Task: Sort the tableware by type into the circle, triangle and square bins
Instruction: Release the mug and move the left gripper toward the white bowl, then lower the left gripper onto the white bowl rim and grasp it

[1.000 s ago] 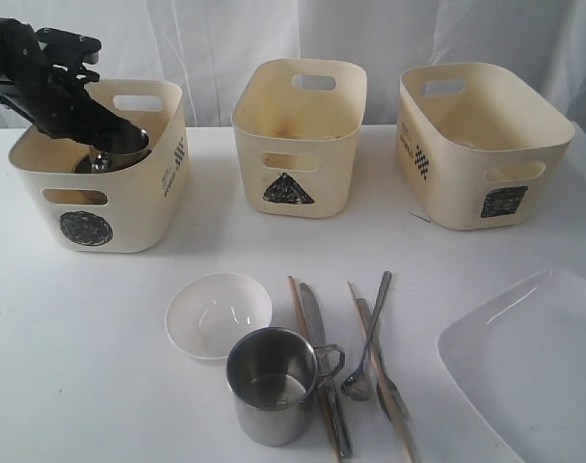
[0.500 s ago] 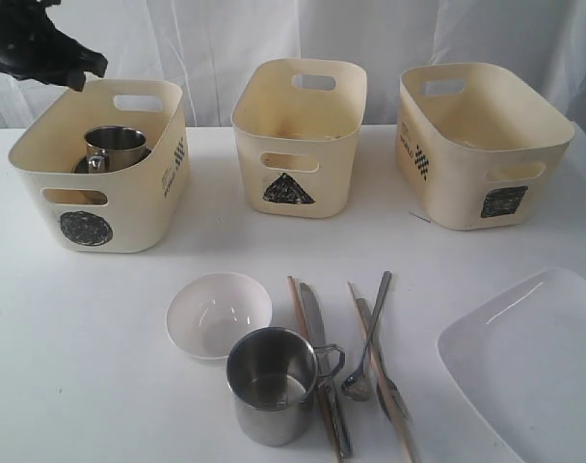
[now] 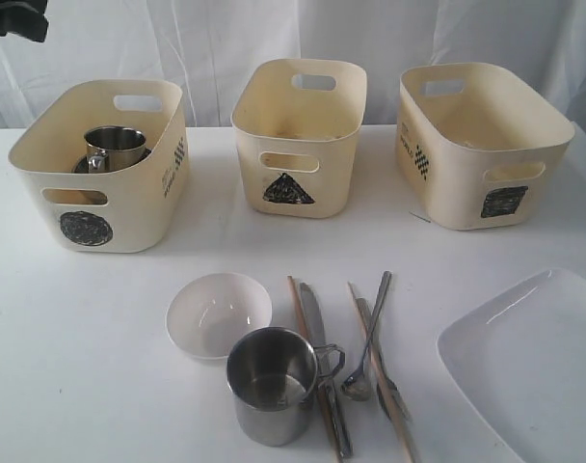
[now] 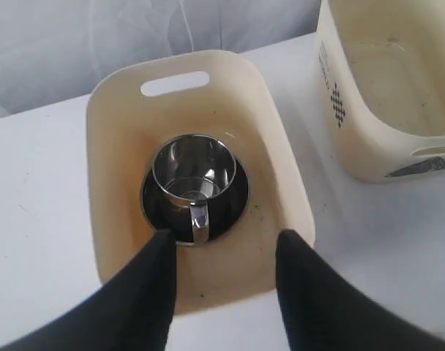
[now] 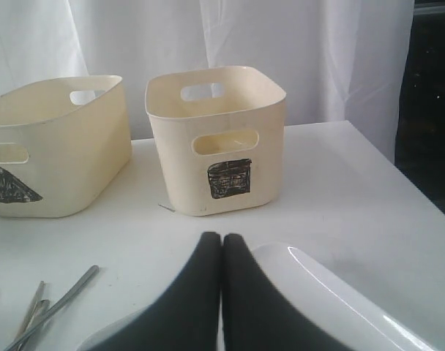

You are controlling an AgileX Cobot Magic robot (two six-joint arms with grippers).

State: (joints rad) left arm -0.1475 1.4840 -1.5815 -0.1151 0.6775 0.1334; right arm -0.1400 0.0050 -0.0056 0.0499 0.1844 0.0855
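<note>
At the front, the steel mug (image 3: 272,384), white bowl (image 3: 219,313), cutlery (image 3: 371,333) and white plate (image 3: 534,367) lie where they were. The right gripper (image 5: 221,238), fingers pressed together on nothing, hangs over the plate's edge. Farther back, the left gripper (image 4: 224,238) has risen clear of the circle bin (image 3: 129,207), jaws spread and empty. It leaves a second mug (image 3: 115,147) upright in the black dish (image 4: 237,199) on that bin's floor. The triangle bin (image 3: 303,154) and square bin (image 3: 466,164) show bare insides.

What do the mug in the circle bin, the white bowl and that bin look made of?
Mug: likely steel, polished, with mirror-like reflections. White bowl: glossy white with highlights, ceramic or plastic, cannot tell. Circle bin: cream plastic, matte, moulded rounded corners and cut-out handles.
</note>
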